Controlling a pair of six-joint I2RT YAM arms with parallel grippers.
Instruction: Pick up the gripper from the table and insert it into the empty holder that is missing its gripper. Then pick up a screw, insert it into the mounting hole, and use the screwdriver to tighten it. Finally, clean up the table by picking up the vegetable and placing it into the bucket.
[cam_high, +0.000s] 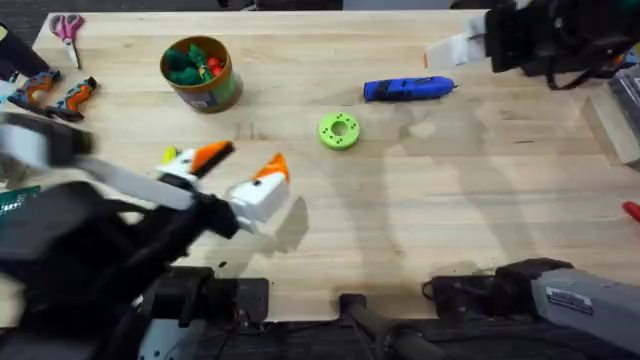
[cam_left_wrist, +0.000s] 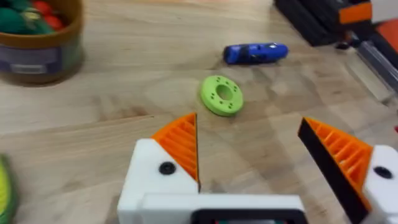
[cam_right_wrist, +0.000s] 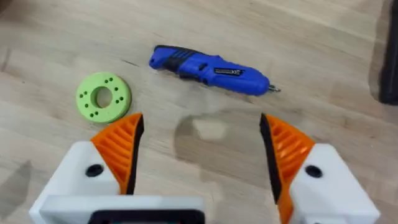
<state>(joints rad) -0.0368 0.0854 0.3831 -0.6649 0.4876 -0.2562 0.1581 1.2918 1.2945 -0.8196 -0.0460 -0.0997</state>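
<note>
Left gripper (cam_left_wrist: 249, 155) hangs released; right gripper (cam_right_wrist: 202, 149) gapes too, screwdriver (cam_right_wrist: 211, 70) just beyond its fingers — rigid, smooth, probably rolls; grab mid-barrel.

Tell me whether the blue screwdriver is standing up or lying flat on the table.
Lying flat. The blue screwdriver rests on its side on the table, its metal tip pointing away from the green ring.

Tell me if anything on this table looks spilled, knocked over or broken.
Nothing stands out. The bucket stands upright with toys inside; the screwdriver and green ring lie flat on the table.
</note>
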